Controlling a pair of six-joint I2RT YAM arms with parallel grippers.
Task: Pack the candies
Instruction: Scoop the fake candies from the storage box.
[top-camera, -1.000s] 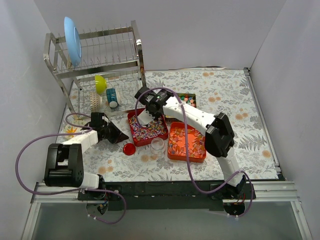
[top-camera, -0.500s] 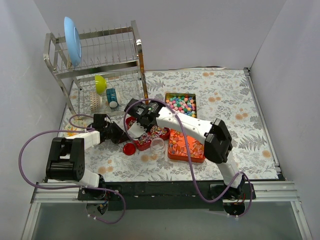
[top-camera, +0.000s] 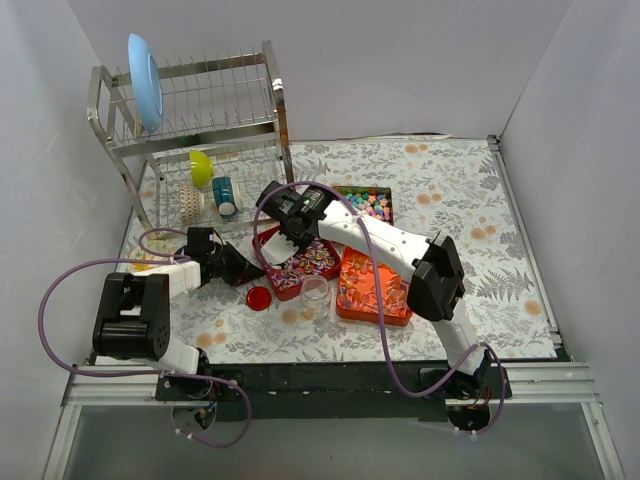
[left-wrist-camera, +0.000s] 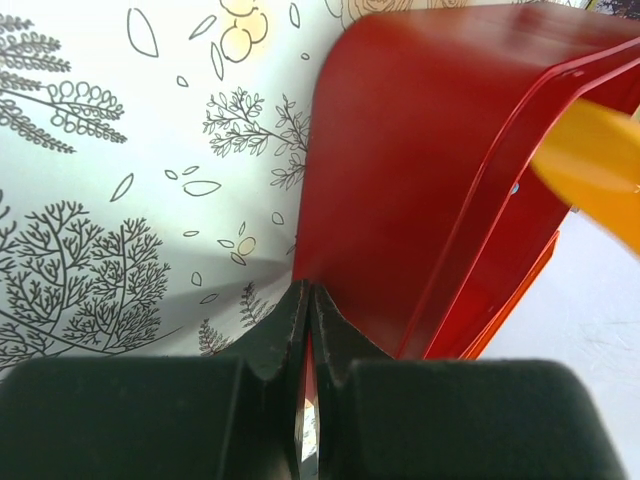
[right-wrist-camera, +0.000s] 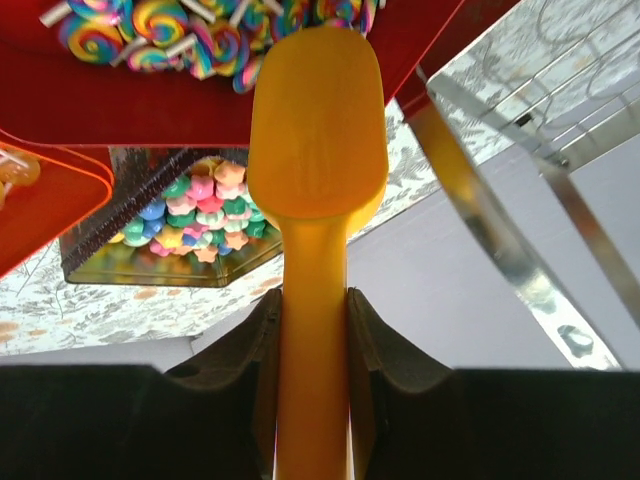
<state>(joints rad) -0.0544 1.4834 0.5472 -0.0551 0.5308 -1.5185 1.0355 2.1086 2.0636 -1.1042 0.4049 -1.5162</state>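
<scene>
Striped wrapped candies (top-camera: 305, 262) fill a red tray (top-camera: 272, 282), also seen in the right wrist view (right-wrist-camera: 190, 35). My left gripper (top-camera: 238, 268) is shut against the tray's outer left side (left-wrist-camera: 308, 300), and the tray (left-wrist-camera: 420, 150) stands tilted. My right gripper (top-camera: 290, 228) is shut on the handle of a yellow scoop (right-wrist-camera: 318, 120), whose bowl is over the striped candies. Reddish clear-wrapped candies (top-camera: 372, 285) lie in an orange tray (top-camera: 345, 312). Pastel candies (top-camera: 368, 203) fill a dark tin (right-wrist-camera: 110, 265). The scoop's tip shows in the left wrist view (left-wrist-camera: 595, 165).
A clear jar (top-camera: 316, 292) stands in front of the red tray, with a round red lid (top-camera: 259, 297) to its left. A metal dish rack (top-camera: 195, 130) stands at the back left, and its bar (right-wrist-camera: 500, 200) is close beside the scoop.
My left gripper has barely moved and has stayed shut against the red tray's side. My right gripper swung left with the scoop, then came back over the tray.
</scene>
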